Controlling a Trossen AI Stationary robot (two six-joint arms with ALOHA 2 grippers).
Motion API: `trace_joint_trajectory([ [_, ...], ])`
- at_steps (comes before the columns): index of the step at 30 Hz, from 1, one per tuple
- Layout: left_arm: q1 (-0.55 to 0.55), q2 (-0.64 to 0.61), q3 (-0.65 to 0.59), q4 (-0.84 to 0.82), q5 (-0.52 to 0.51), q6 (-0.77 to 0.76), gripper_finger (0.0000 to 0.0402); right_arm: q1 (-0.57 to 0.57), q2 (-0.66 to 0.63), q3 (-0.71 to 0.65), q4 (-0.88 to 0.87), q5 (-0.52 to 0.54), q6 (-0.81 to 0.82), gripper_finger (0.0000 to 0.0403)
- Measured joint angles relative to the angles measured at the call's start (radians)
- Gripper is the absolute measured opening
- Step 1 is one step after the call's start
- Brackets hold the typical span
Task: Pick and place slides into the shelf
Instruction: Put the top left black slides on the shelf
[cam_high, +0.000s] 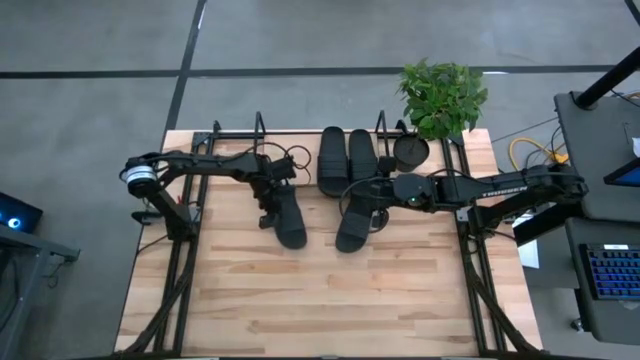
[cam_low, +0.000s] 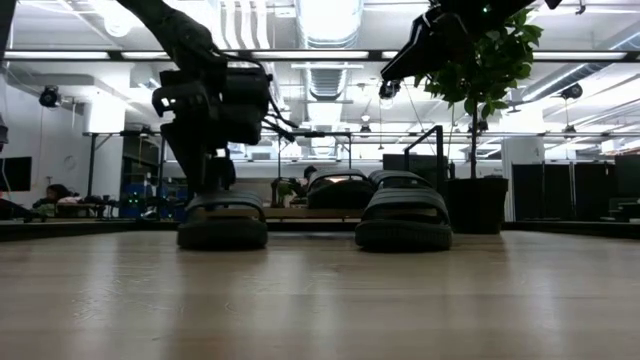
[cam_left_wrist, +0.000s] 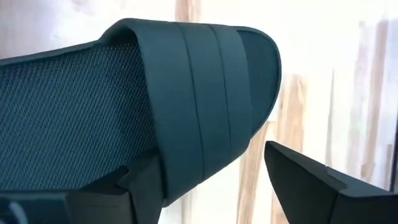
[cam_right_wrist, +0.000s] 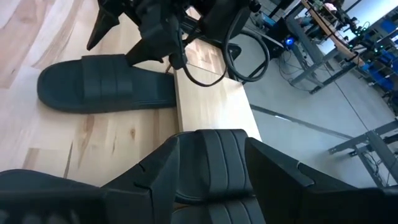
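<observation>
The slides, four matching black rubbery sandals with oval soles and wide straps, were split: two (cam_high: 347, 155) already lay side by side on the shelf (cam_high: 300, 160), a light wooden board between thin black wire uprights at the far edge of the bench (cam_high: 330, 290). The other two were on the bench in front of it, one under each arm.

We saw the left gripper (cam_high: 270, 197) low over the left slide (cam_high: 287, 220), its fingers (cam_left_wrist: 311, 180) spread wide on either side of the strap and heel end, not yet clamped. In our judgement, closing from there could catch only the edge of the strap, and the soft rubber might fold or slip free on the lift.

The right gripper (cam_high: 372, 200) sat over the right slide (cam_high: 355, 228), and its part-open fingers (cam_right_wrist: 280, 174) hung well above it.

We judged the free space on the shelf to be mostly left of the placed pair, so both arms would be heading for neighbouring spots, with the left arm's loose cables (cam_right_wrist: 239, 50) close by. A crossing path could knock the placed slides, and the black plant pot (cam_high: 411, 151) stood just beside the shelf's right end.
</observation>
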Motion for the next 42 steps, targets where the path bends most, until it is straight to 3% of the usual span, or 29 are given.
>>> trace_joint_trajectory([
  [4, 0.001, -0.007, 0.003, -0.039, 0.005, 0.001, 0.0203, 0.0, 0.0, 0.0, 0.0, 0.0, 0.0, 0.0173],
  [14, 0.001, -0.051, 0.025, -0.06, 0.007, 0.007, 0.0019, 0.0, 0.0, 0.0, 0.002, 0.0, 0.014, 0.0173],
  [16, 0.001, -0.051, 0.026, -0.059, 0.008, 0.008, 0.0008, 0.0, 0.0, 0.0, 0.002, 0.0, 0.021, 0.0173],
  [26, 0.006, -0.046, 0.029, -0.058, 0.012, 0.017, 0.0012, 0.0, 0.0, 0.0, 0.003, 0.0, 0.009, 0.0173],
  [29, 0.006, -0.046, 0.029, -0.061, 0.013, 0.017, 0.003, 0.0, 0.0, 0.0, 0.003, 0.0, 0.005, 0.0173],
  [39, 0.006, -0.043, 0.026, -0.063, 0.036, -0.025, 0.0213, 0.0, 0.0, 0.0, 0.003, 0.0, 0.003, 0.0173],
  [42, 0.006, -0.027, 0.022, -0.063, 0.034, -0.028, 0.025, 0.0, 0.0, 0.0, 0.003, 0.0, 0.002, 0.0173],
])
